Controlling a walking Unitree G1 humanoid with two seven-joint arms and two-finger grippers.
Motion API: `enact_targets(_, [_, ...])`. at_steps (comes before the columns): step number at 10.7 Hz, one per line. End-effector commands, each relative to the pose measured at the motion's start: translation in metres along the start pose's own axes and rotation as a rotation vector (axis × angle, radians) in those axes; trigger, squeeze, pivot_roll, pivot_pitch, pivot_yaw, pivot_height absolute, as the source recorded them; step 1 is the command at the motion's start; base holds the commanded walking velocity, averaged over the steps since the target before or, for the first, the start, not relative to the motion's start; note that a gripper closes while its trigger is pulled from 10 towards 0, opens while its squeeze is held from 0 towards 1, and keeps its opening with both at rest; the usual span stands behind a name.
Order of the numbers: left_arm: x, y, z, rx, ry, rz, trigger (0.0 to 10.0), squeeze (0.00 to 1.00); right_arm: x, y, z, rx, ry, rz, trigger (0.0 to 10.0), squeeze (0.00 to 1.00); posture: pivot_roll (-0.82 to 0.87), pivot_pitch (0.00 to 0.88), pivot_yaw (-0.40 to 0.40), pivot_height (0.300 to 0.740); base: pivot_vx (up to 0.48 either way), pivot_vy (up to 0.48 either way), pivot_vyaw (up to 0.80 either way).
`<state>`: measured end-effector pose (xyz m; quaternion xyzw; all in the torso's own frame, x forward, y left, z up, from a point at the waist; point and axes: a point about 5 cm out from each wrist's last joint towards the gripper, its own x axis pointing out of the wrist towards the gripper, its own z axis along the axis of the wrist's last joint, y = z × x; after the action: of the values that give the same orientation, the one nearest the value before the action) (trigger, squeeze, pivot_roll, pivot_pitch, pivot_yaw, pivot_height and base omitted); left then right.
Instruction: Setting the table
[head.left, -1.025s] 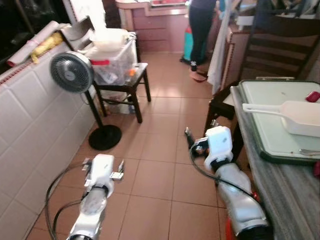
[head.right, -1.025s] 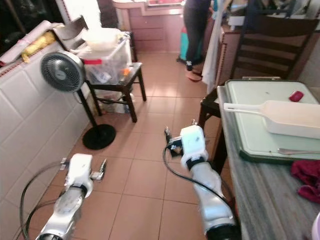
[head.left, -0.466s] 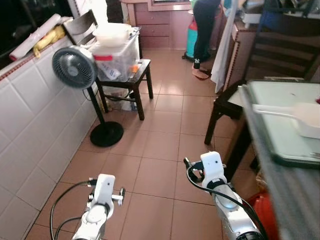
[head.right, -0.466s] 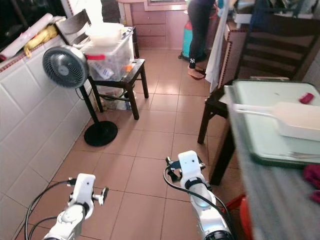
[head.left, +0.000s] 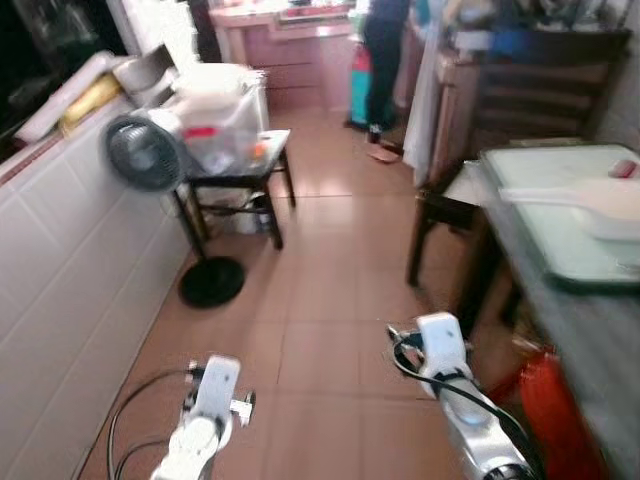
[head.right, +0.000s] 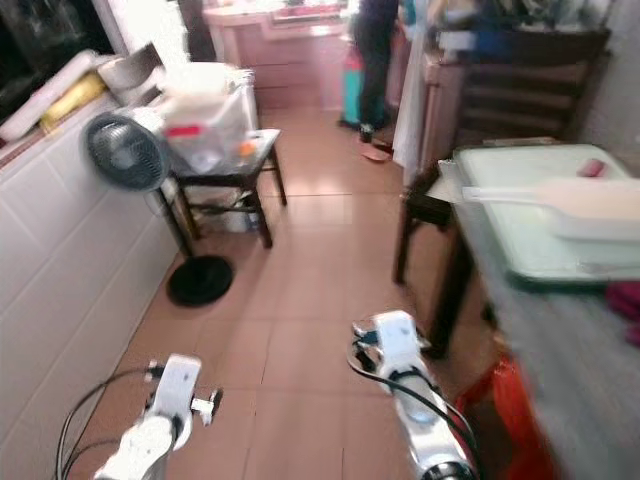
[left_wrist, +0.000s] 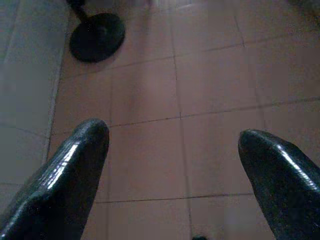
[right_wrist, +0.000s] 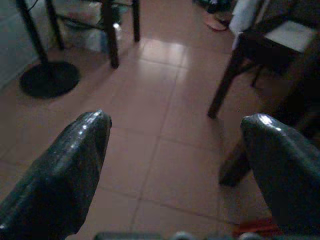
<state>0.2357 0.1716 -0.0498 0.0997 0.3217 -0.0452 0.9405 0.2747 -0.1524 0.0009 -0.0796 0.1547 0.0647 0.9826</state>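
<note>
We see the left gripper (left_wrist: 170, 150) and the right gripper (right_wrist: 175, 145) both released, fingers spread wide with nothing between them, held low over the terracotta floor tiles (head.left: 320, 300). On our right, the grey tabletop (head.right: 560, 340) carries a pale green tray (head.right: 500, 240) with a white long-handled dish (head.right: 580, 205) resting on it and a dark wooden chair (head.right: 430, 200) just beside its edge. To the left a standing fan (head.left: 145, 155) is near the tiled wall, beside a dark wooden chair (head.left: 255, 160) bearing a clear storage box (head.left: 225, 130), and a person (head.left: 380, 50) stands at the far end.
</note>
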Motion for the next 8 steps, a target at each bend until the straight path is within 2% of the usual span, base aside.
enact_targets(1, [-0.003,0.010,-0.011,0.010,0.050,0.028,10.0,0.00,0.006,0.010,0.010,0.015,-0.028,0.020,10.0,0.00,-0.17,0.000,0.074,0.740,0.000,0.480,0.00])
enact_targets(4, [-0.008,0.011,-0.027,0.085,0.129,0.021,10.0,0.00,0.003,0.006,-0.011,-0.006,0.081,-0.004,10.0,0.00,-0.16,0.000,0.067,0.740,0.000,0.480,0.00])
enact_targets(6, [-0.010,0.008,-0.034,0.128,0.163,0.010,10.0,0.00,0.000,0.009,-0.022,-0.021,0.149,0.016,10.0,0.00,-0.15,0.000,0.058,0.740,0.000,0.480,0.00])
enact_targets(8, [-0.018,0.004,-0.052,0.192,0.236,0.001,10.0,0.00,-0.003,0.014,-0.034,-0.028,0.229,0.056,10.0,0.00,-0.14,0.000,0.039,0.740,0.000,0.480,0.00])
